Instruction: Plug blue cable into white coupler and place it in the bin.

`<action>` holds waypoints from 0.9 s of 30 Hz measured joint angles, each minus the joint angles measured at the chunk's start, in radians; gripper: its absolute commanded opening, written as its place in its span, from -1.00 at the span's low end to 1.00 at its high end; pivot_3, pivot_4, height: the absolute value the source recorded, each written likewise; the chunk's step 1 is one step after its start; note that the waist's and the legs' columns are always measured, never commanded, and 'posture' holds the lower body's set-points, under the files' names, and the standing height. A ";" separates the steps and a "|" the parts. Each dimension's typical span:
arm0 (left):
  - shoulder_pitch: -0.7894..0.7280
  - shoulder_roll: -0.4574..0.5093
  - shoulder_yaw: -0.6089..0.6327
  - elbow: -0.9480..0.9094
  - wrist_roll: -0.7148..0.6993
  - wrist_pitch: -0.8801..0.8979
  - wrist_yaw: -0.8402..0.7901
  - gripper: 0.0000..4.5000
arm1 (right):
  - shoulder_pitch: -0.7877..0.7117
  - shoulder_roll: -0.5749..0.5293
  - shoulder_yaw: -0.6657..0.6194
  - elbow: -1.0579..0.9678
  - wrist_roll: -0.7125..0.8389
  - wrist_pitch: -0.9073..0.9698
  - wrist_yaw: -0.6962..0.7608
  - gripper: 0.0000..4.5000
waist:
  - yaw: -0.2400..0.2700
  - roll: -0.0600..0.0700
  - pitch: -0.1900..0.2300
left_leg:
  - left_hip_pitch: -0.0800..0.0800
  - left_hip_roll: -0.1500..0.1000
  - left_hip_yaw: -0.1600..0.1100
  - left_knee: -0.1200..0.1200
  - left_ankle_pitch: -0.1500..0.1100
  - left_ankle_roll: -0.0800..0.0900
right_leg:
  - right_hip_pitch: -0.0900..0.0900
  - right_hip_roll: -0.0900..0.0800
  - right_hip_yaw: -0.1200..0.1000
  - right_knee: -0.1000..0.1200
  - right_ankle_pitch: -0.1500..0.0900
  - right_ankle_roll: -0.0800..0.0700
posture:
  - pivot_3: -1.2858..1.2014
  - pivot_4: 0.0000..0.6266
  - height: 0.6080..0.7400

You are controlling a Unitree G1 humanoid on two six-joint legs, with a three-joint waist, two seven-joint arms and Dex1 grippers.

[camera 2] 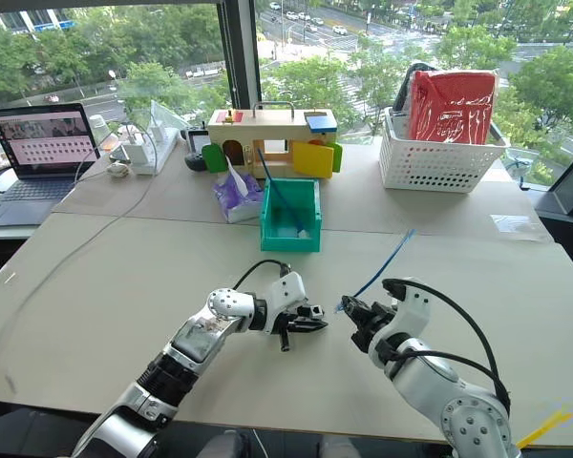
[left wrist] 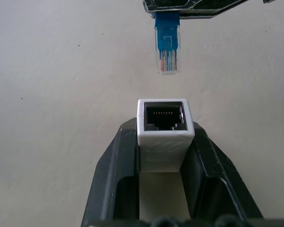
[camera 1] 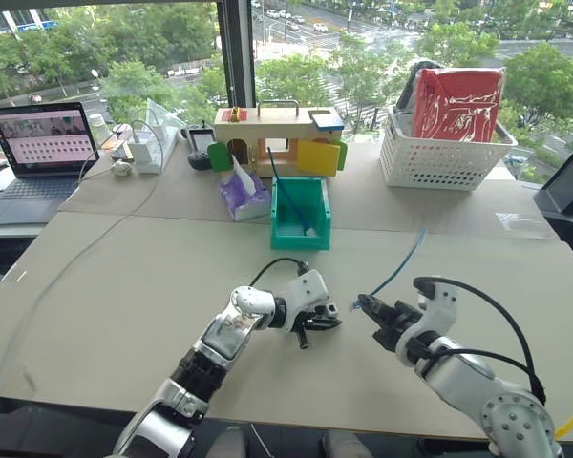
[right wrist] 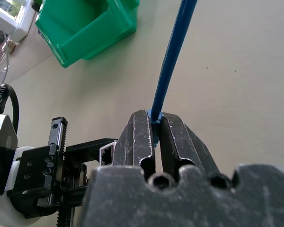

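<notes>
Head view: left gripper (camera 1: 317,322) and right gripper (camera 1: 373,312) face each other over table, well short of bin (camera 1: 300,212).

Left wrist: fingers clamp white coupler (left wrist: 164,133), socket facing plug.

Right wrist: fingers pinch blue cable (right wrist: 172,60). Mating step; next, align and push plug in.

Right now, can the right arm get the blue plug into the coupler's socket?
Probably yes. The left gripper holds the white coupler socket-out, and the plug in the right gripper faces it across a bare gap.
</notes>
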 measured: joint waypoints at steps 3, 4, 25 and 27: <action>-0.004 0.001 -0.005 -0.012 0.000 0.027 0.005 -0.69 | -0.020 0.016 0.008 -0.002 -0.011 0.000 0.022 -1.00 | -0.001 0.000 0.000 | 0.000 0.000 0.000 0.000 0.000 0.000 | 0.000 0.000 0.000 0.000 0.000 0.000 | 0.03 -0.52 1.00; -0.004 0.001 -0.007 -0.015 0.000 0.032 0.009 -0.69 | -0.030 0.018 0.012 -0.003 -0.015 0.000 0.026 -1.00 | -0.001 0.000 0.000 | 0.000 0.000 0.000 0.000 0.000 0.000 | 0.000 0.000 0.000 0.000 0.000 0.000 | 0.03 -0.52 1.00; 0.011 -0.006 -0.013 -0.100 -0.030 0.176 0.087 -0.69 | -0.029 0.040 0.036 -0.008 -0.032 0.042 0.062 -1.00 | -0.001 0.000 -0.001 | 0.001 0.000 0.000 0.000 0.000 0.000 | 0.000 0.000 0.000 0.000 0.000 0.000 | 0.03 -0.52 1.00; 0.013 -0.005 -0.013 -0.104 -0.036 0.181 0.092 -0.69 | -0.031 0.042 0.036 -0.007 -0.033 0.043 0.063 -1.00 | -0.001 0.000 -0.001 | 0.001 0.000 0.000 0.000 0.000 0.000 | 0.000 0.000 0.000 0.000 0.000 0.000 | 0.03 -0.52 1.00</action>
